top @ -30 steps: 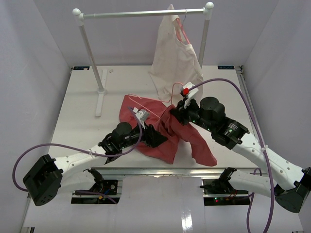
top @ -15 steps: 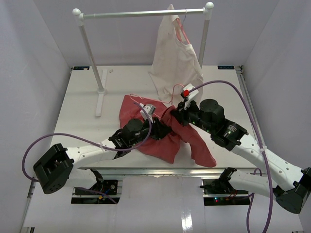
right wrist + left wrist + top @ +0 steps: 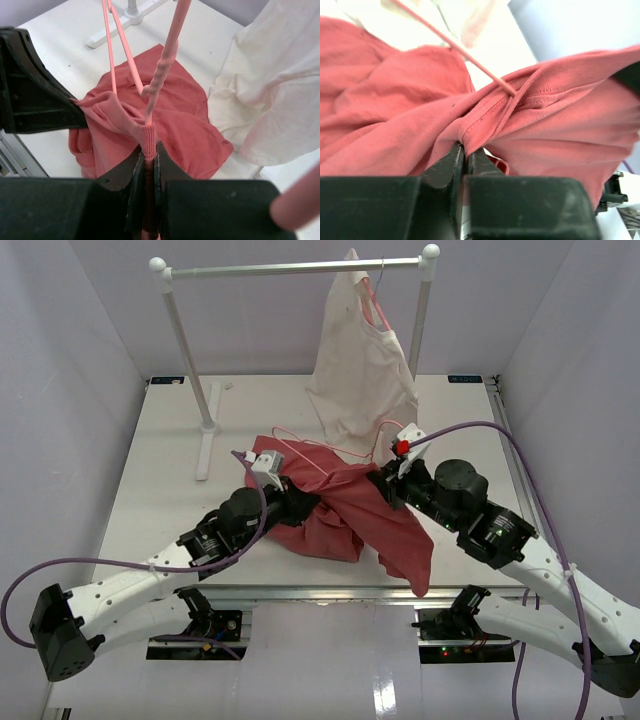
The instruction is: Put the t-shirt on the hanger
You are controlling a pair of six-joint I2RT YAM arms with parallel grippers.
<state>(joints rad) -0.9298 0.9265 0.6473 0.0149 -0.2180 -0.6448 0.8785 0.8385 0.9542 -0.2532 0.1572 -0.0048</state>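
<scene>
1. Left tool [image 3: 468,150]: jaws are closed tight on a stitched fold of the t-shirt [image 3: 335,520], apparently so that the cloth is drawn taut.
2. Right tool [image 3: 148,159]: jaws are closed on the ribbed collar where the neck of the hanger [image 3: 162,65] enters it, which is judged to steady both.
3. The t-shirt is found at centre frame in the top view, stretched between both tools and partly resting on the tabletop [image 3: 170,470].
4. The hanger's arms are judged not yet seated in the shoulders.

T-shirt [image 3: 330,520]: matt knit cloth, ribbed collar, stitched hems. Hanger [image 3: 163,65]: thin, smooth pink wire, twisted at the neck. Cream garment [image 3: 360,370]: matt, creased cloth. Left gripper [image 3: 466,152] fingers [image 3: 451,165]: matt black plastic. Table [image 3: 170,460]: smooth, matt white.
</scene>
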